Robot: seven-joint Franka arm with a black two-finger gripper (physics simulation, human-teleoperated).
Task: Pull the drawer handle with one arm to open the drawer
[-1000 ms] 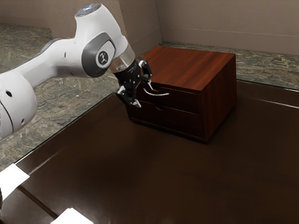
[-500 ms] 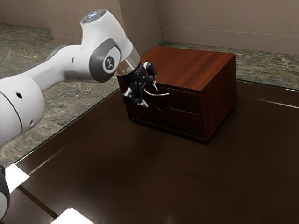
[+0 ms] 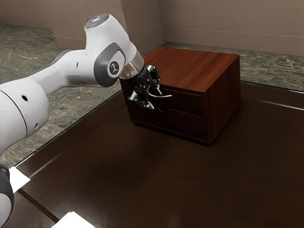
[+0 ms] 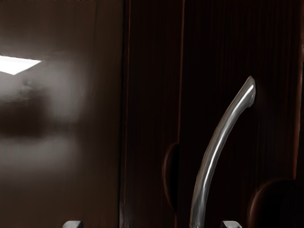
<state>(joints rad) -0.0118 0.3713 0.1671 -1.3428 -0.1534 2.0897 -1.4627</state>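
A dark red wooden cabinet (image 3: 199, 71) with two drawers stands on the glossy dark table (image 3: 156, 180). The top drawer front (image 3: 187, 100) sits flush with the cabinet and carries a curved silver handle (image 3: 160, 95). My black gripper (image 3: 150, 93) is at the handle's end toward the exterior view's left, open, with one finger above the bar and one below. In the wrist view the handle (image 4: 216, 152) runs close in front of the hand, between the two fingertips (image 4: 71, 223) and nearer one of them. Below the top drawer, the lower drawer (image 3: 180, 122) has only a small recessed notch.
Two white sheets (image 3: 71, 221) (image 3: 16, 179) lie at the table's near corner, at the exterior view's lower left. The table edge (image 3: 71, 128) runs diagonally under my arm, with marble floor beyond. Open table surface stretches in front of the cabinet.
My arm has reached toward the exterior view's right and the gripper has closed in on the handle's end. The drawer has not moved.
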